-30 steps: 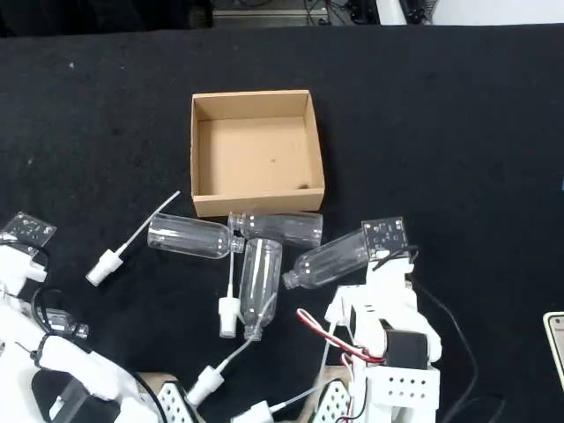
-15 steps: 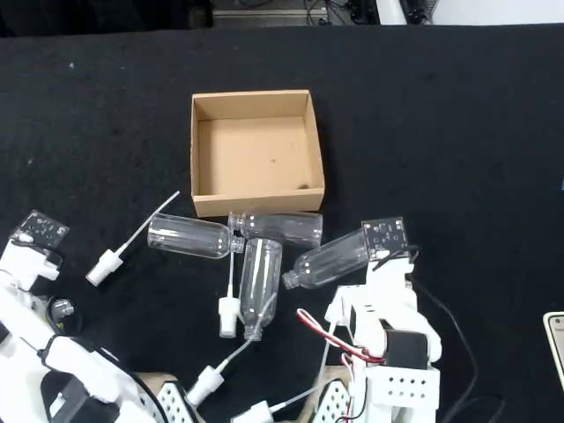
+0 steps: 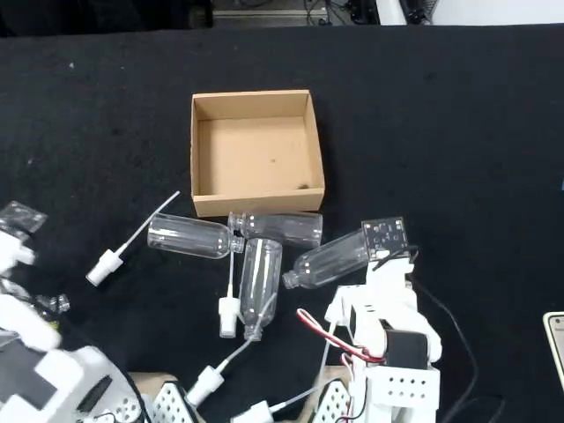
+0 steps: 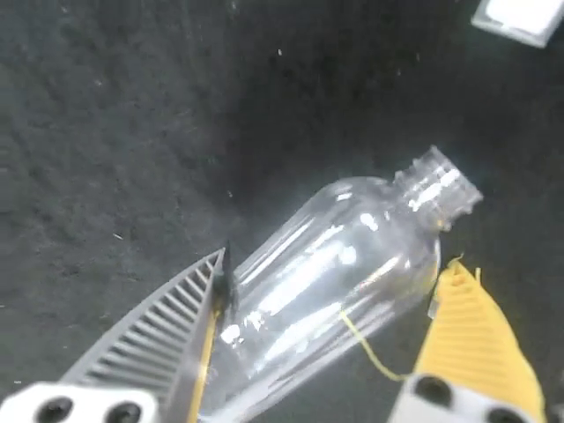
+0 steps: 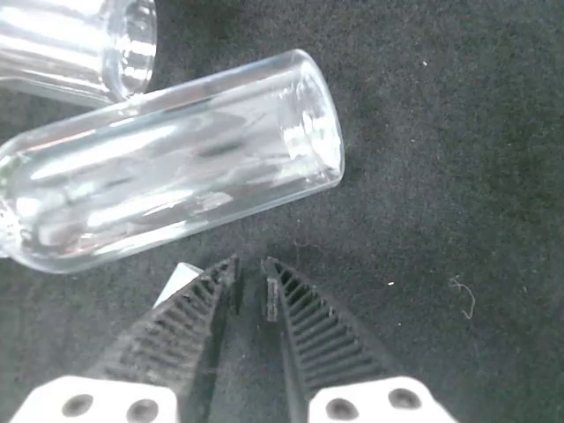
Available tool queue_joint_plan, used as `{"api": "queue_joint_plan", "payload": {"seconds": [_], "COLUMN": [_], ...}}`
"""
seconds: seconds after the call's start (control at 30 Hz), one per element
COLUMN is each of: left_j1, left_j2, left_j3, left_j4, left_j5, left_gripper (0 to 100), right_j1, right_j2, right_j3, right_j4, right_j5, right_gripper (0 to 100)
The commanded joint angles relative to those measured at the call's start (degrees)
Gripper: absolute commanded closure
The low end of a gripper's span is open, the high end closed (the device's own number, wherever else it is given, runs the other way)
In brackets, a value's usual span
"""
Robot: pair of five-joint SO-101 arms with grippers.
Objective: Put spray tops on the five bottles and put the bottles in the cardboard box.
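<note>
Found the fingers (image 4: 167, 344) of the left gripper (image 4: 337, 264) open around the body of a capless bottle (image 4: 361, 233) in the left wrist view, one grey and one yellow finger on opposite sides, the threaded neck bare and pointing away from the wrist. Judged that a hold from here would be skewed and near the fingertips, so liable to let the slick plastic pivot or slip out under the push of seating a spray top.

Saw in the right wrist view the right gripper (image 5: 249, 284) with fingers almost pressed together on nothing, just short of the flat base of a lying bottle (image 5: 167, 159), with the end of a second bottle (image 5: 115, 40) beside it. Reckoned that going forward like this would shove the lying bottle instead of taking it, and would set its neighbours rolling.

Placed the rest from the high view. Cardboard box (image 3: 256, 204) at 12 o'clock of the cluster, no bottle inside yet. Four bottles (image 3: 260, 282) lying on the tabletop (image 3: 441, 132) just at the box's 6 o'clock side, some touching. Fifth bottle (image 3: 51, 305) far out at 9 o'clock, at the edge. Loose spray tops (image 3: 109, 263) scattered from 9 to 6 o'clock of the cluster, their thin tubes easy to bend or snag.
</note>
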Motion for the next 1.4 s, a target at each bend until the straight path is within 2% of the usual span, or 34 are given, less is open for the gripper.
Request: {"api": "queue_joint_plan", "payload": {"seconds": [0.0, 0.23, 0.4, 0.53, 0.63, 0.8, 0.97, 1.1, 1.17, 1.3, 1.37], "left_j1": [-1.7, -2.4, -3.9, -4.8, -5.1, -3.5, -1.6, -1.1, -1.3, -1.4, -0.7], "left_j2": [5.4, 10.5, 12.5, 14.4, 14.6, 14.6, 14.6, 14.6, 14.8, 15.2, 15.2], "left_j3": [-14.1, -16.5, -15.9, -15.9, -16.0, -16.0, -17.1, -20.9, -22.6, -24.8, -24.7], "left_j4": [8.0, 7.3, -2.1, -3.9, -3.7, -2.5, 6.1, 14.3, 17.3, 17.7, 15.1], "left_j5": [-3.0, -3.7, -3.2, -2.9, 1.0, 10.5, 14.1, 20.5, 22.4, 22.6, 21.8], "left_gripper": [66, 66, 66, 66, 67, 81, 92, 91, 86, 72, 71], "right_j1": [-0.4, -0.4, -0.4, -0.4, -0.4, -0.4, -0.4, -0.4, -0.4, -0.4, -0.4], "right_j2": [-5.6, -5.6, -5.6, -5.6, -5.6, -5.6, -5.6, -5.6, -5.6, -5.6, -5.6], "right_j3": [-0.2, -0.2, -0.2, -0.2, -0.2, -0.2, -0.2, -0.2, -0.2, -0.2, -0.2], "right_j4": [0.4, 0.4, 0.4, 0.4, 0.4, 0.4, 0.4, 0.4, 0.4, 0.4, 0.4], "right_j5": [-0.1, -0.1, -0.1, 0.0, 0.0, 0.0, 0.0, 0.0, 0.0, 0.0, 0.0], "right_gripper": [98.7, 98.7, 98.7, 98.7, 98.7, 98.7, 98.7, 98.7, 98.7, 98.7, 98.7]}}
